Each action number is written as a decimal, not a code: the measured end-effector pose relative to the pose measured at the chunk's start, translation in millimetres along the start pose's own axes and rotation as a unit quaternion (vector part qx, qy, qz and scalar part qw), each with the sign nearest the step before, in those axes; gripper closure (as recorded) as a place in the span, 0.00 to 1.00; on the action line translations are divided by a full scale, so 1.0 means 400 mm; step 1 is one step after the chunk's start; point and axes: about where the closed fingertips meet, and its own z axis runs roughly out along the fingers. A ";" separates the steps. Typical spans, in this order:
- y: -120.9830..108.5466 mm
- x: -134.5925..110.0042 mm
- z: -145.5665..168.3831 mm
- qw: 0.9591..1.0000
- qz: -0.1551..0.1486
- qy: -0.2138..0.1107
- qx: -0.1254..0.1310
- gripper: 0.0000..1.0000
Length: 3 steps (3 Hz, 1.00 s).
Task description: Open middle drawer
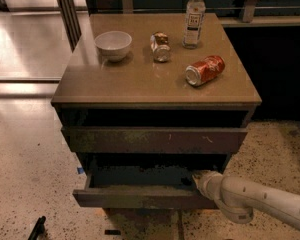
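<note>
The middle drawer [140,197] is the low, wide, dark brown one with a plain front. It stands pulled out from the cabinet, and its dark inside [140,176] shows. My gripper [199,179] is at the right end of this drawer, just behind the front panel, at the end of my white arm [260,199], which comes in from the lower right. Above it, the taller drawer front with pale scratch marks [155,140] is also slightly out.
The cabinet top [115,84] holds a white bowl [113,44], a small can on its side [161,47], an upright water bottle [194,18] and a red can on its side [205,70]. Speckled floor surrounds the cabinet. A dark object [38,228] lies at the lower left.
</note>
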 end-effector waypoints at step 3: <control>0.095 0.086 -0.056 0.993 -0.007 0.012 -0.113 1.00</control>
